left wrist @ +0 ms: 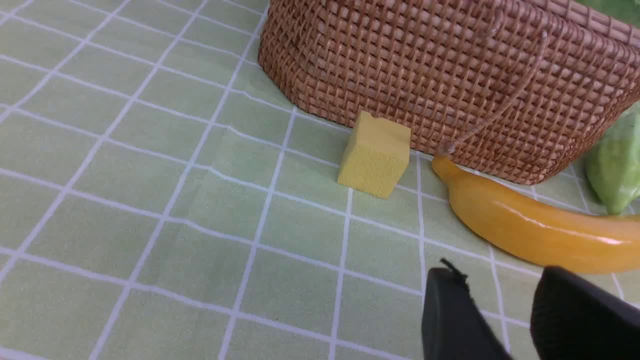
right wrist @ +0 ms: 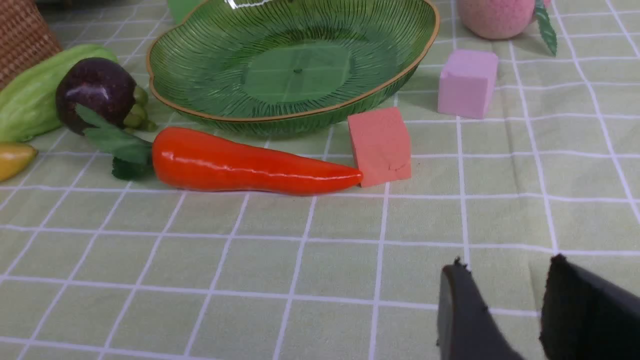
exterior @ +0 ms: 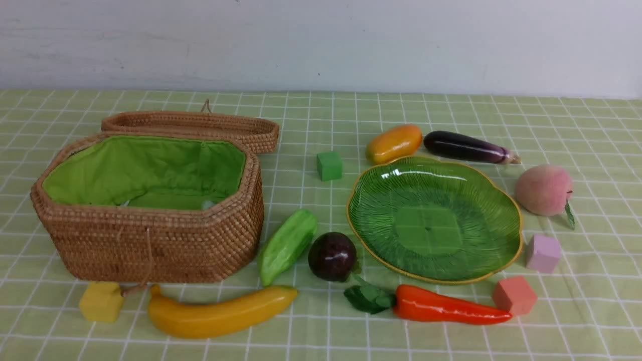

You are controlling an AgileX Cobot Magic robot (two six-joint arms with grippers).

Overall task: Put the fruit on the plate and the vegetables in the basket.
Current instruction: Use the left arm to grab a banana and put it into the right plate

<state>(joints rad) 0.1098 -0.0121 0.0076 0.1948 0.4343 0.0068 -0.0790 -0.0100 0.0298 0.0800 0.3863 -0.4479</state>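
The open wicker basket (exterior: 150,240) with green lining stands on the left, and the green plate (exterior: 431,220) on the right holds nothing. In front lie the banana (exterior: 220,313), gourd (exterior: 287,245), mangosteen (exterior: 332,255) and red-orange carrot (exterior: 446,306). Behind the plate are the mango (exterior: 393,144) and eggplant (exterior: 466,147), with the peach (exterior: 543,189) to its right. My left gripper (left wrist: 497,272) hangs open just short of the banana (left wrist: 540,235). My right gripper (right wrist: 506,262) is open over bare cloth, short of the carrot (right wrist: 250,167). Neither gripper shows in the front view.
The basket's lid (exterior: 190,128) lies behind it. Small foam cubes are scattered about: yellow (exterior: 101,301) at the basket's front corner, green (exterior: 329,166) mid-table, lilac (exterior: 542,253) and salmon (exterior: 514,295) by the plate's right side. A white wall bounds the far edge.
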